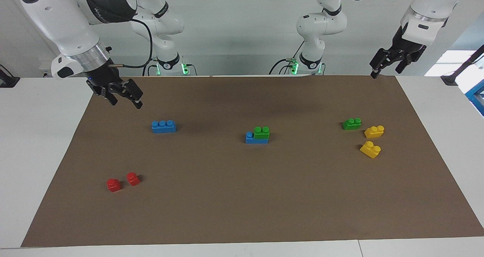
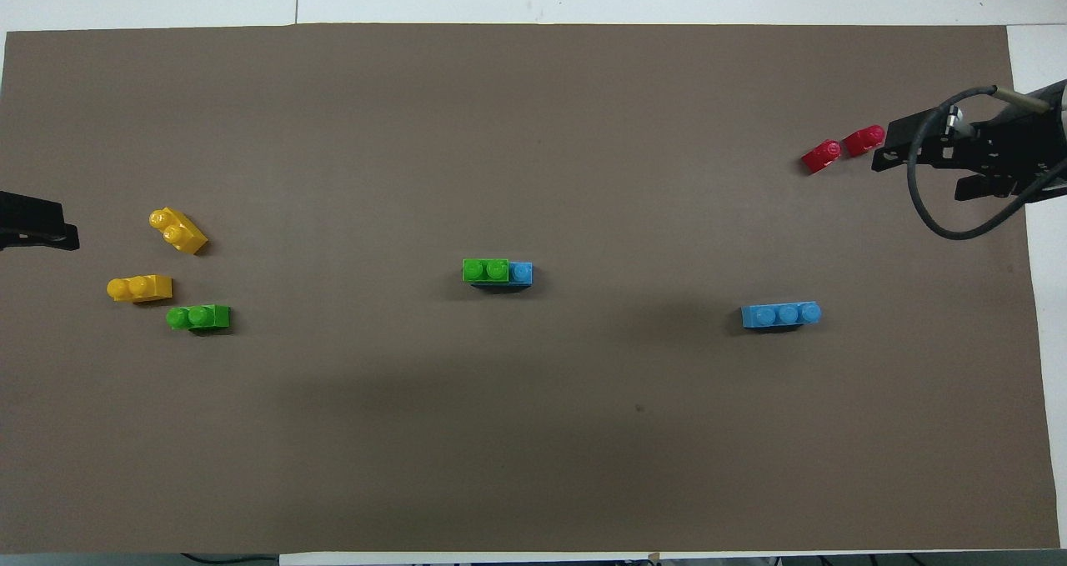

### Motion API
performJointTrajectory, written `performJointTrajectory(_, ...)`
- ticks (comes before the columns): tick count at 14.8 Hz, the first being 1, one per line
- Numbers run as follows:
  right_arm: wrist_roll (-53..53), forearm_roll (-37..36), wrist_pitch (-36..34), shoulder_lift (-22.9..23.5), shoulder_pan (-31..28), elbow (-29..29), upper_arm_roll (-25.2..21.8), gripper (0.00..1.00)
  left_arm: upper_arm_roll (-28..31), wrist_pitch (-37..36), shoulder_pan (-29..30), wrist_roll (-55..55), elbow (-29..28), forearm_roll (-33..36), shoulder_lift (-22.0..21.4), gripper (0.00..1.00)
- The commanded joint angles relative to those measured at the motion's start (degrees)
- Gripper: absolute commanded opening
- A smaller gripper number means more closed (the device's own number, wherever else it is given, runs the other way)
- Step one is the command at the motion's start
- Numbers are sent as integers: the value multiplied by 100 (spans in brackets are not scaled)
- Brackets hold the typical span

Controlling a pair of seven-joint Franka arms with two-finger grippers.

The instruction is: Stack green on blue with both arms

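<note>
A green two-stud brick (image 1: 261, 132) sits on a blue three-stud brick (image 1: 249, 138) at the middle of the mat, leaving one blue stud bare; the pair also shows in the overhead view (image 2: 485, 270) (image 2: 522, 272). A second blue brick (image 1: 163, 126) (image 2: 781, 314) lies alone toward the right arm's end. A second green brick (image 1: 351, 123) (image 2: 198, 318) lies toward the left arm's end. My right gripper (image 1: 126, 103) (image 2: 925, 172) is open and empty, raised over the mat's right end. My left gripper (image 1: 386, 71) (image 2: 37, 224) is open and empty, raised at the mat's left edge.
Two yellow bricks (image 1: 374, 131) (image 1: 370, 149) lie beside the loose green brick, also in the overhead view (image 2: 139, 288) (image 2: 177, 230). Two small red bricks (image 1: 114, 185) (image 1: 133, 178) (image 2: 822, 156) (image 2: 864, 140) lie farther from the robots than the loose blue brick. A brown mat (image 1: 242, 211) covers the table.
</note>
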Motion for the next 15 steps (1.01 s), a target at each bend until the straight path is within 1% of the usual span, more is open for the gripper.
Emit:
performJointTrajectory(1, -553, -259, -212, -206, -71, -17, 66, 99, 37, -241, -142, 120, 148, -91, 114, 100)
performJointTrajectory(4, -879, -321, -405, -364, -71, -26, 57, 100, 72, -110, -133, 593, 148, -56, 219, 100)
performJointTrajectory(8, -888, -365, -721, -400, -62, -26, 66, 100, 72, 145, -124, 595, 148, -55, 299, 100)
performJointTrajectory(11, -976, -664, -722, -409, -79, -17, 74, 100, 20, 136, -81, 595, 165, -55, 256, 100)
performJointTrajectory(15, -1056, -673, -731, -409, -88, -26, 57, 100, 20, 136, -63, 595, 157, -64, 220, 100)
